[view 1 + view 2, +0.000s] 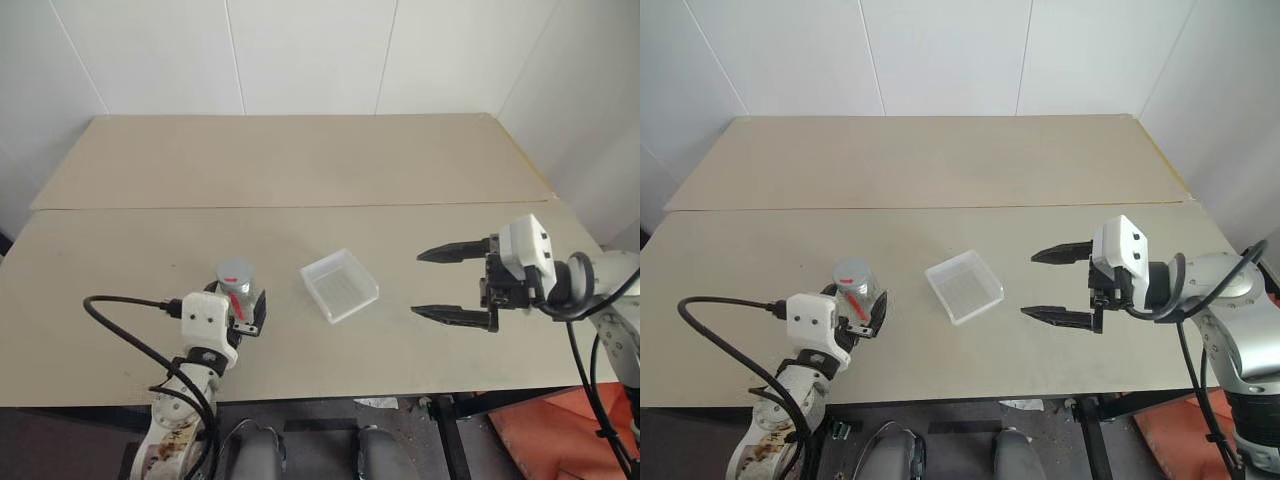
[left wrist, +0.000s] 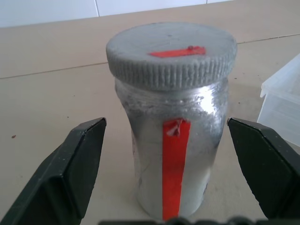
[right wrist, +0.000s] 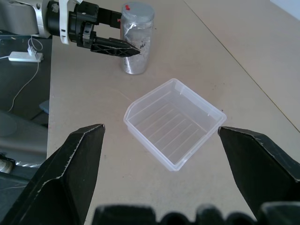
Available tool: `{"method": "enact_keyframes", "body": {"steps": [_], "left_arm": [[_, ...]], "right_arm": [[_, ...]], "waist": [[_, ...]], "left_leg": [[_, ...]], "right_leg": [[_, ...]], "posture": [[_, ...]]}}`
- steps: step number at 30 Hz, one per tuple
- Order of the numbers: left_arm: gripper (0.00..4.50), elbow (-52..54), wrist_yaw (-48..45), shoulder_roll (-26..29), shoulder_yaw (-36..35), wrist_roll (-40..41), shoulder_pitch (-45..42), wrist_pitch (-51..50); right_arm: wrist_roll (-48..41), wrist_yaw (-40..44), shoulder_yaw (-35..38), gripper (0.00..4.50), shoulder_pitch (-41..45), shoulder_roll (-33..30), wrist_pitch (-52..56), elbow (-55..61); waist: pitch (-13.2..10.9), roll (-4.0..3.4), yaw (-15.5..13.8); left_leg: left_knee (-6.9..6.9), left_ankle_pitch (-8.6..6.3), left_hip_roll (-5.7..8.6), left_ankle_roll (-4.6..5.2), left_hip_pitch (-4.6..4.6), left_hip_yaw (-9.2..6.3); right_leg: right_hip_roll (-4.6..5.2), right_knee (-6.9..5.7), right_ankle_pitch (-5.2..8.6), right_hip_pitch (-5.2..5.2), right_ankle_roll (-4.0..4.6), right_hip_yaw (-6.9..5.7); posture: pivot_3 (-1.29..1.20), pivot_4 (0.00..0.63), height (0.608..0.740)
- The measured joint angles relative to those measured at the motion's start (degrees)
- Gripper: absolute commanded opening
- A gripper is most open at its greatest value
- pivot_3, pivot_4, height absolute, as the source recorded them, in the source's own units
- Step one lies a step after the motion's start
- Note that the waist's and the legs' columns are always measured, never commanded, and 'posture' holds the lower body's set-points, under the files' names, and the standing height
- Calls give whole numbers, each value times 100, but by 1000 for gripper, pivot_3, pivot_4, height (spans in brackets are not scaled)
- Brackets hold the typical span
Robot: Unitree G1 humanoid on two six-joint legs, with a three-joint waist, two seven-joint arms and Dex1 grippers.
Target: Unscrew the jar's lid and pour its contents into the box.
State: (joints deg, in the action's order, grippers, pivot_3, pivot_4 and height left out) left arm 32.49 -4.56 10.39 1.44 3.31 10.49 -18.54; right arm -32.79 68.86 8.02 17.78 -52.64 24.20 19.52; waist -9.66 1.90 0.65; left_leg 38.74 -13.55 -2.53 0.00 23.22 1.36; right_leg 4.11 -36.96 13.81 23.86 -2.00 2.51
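Lower left, the left gripper (image 1: 243, 312) brackets the silvery-grey metallic jar (image 2: 174, 154) — jaws open, grey ribbed lid (image 2: 171, 54) on; the right gripper (image 1: 452, 285), jaws open, faces the clear plastic box (image 1: 339, 285) mid-frame.

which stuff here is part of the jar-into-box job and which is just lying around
Belongs to the job:
jar, upright between the open left gripper fingers
lid, still on the jar
box, empty
right gripper, open

Just lying about:
nothing on the table
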Motion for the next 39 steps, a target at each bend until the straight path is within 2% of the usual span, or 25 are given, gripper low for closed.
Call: {"method": "enact_keyframes", "body": {"steps": [18, 21, 27, 29, 32, 35, 39], "left_arm": [[4484, -714, 293, -460, 272, -624, -429, 628], [3923, -811, 301, -475, 278, -666, -450, 728], [2007, -874, 314, -512, 231, -666, -568, 753], [1947, -890, 266, -461, 197, -659, -610, 752], [1948, -891, -1, -258, 85, -500, -747, 705], [1948, -833, -654, 250, -211, 97, -1066, 350], [1948, -833, -2055, 1407, -915, 1620, -1880, -607]], "right_arm": [[-2, 157, 62, 4500, 100, -101, -2, 1], [-2, 187, 107, 4500, 118, -102, -5, 0], [-2, 187, 132, 4500, 142, -98, -11, 1], [-2, 176, 134, 4500, 142, -83, -20, 8], [-6, 105, 134, 4500, 141, 12, -36, 49], [-19, 4, 117, 4500, 150, 205, -39, 158], [17, -391, -264, 4500, 639, 722, -25, 188]], "waist": [[0, 0, -1], [0, 0, -6], [0, 0, -6], [0, 0, -6], [0, 0, -5], [0, 0, 1], [0, -1, 43]], "left_leg": [[1, 0, 2, 0, 0, -2], [2, 0, 3, 0, 0, -2], [2, 0, 3, 0, 0, -2], [2, 0, 4, 0, 0, -3], [2, 0, 3, 0, 0, -3], [2, 0, 2, 0, 0, -4], [3, 1, -4, -2, -2, -3]], "right_leg": [[2, 0, 0, -2, -1, -1], [3, 0, 0, -3, -1, -2], [3, 0, 0, -3, -2, -2], [3, -1, 0, -3, -2, -2], [3, -2, 0, -3, -2, -3], [1, -4, 0, 0, -2, -4], [-5, -11, 0, 7, -2, -2]], "posture": [[0, 150, 740], [0, 150, 740], [0, 150, 740], [0, 150, 740], [0, 150, 740], [0, 150, 740], [0, 150, 740]]}}
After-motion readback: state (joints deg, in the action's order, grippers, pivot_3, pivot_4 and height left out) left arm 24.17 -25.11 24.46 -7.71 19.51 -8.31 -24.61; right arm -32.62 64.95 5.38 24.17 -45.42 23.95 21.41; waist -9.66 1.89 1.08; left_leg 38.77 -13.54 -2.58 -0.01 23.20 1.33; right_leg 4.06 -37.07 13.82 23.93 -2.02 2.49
